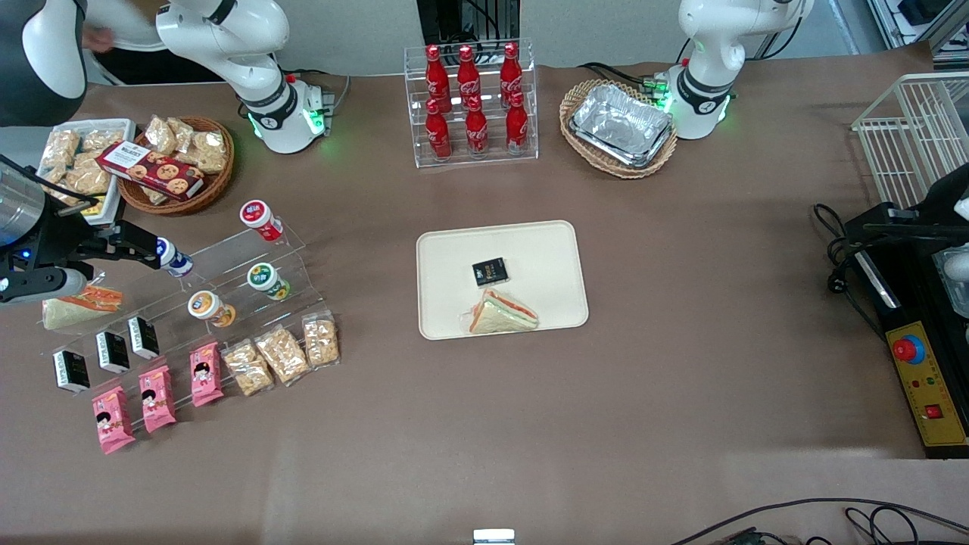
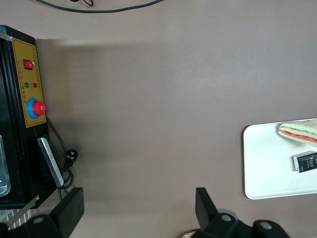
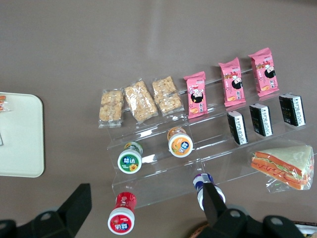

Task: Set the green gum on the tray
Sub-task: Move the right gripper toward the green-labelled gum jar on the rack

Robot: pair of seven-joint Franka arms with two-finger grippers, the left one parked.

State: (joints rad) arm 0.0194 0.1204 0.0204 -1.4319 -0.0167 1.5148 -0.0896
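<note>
— Starting with the biggest thing, what lies mid-table?
— The tray [image 1: 553, 253], cream-beige, holding a wrapped sandwich [image 1: 503, 314] and a small black packet [image 1: 490, 272].
— And the gripper [image 3: 143, 210]?
— It hovers over the clear stepped display rack [image 1: 242, 284] at the working arm's end, fingers spread wide, holding nothing.
— Where is the green gum [image 1: 266, 279]?
— On the rack's middle step, beside the orange-lidded canister [image 1: 207, 306], well apart from the tray.
</note>
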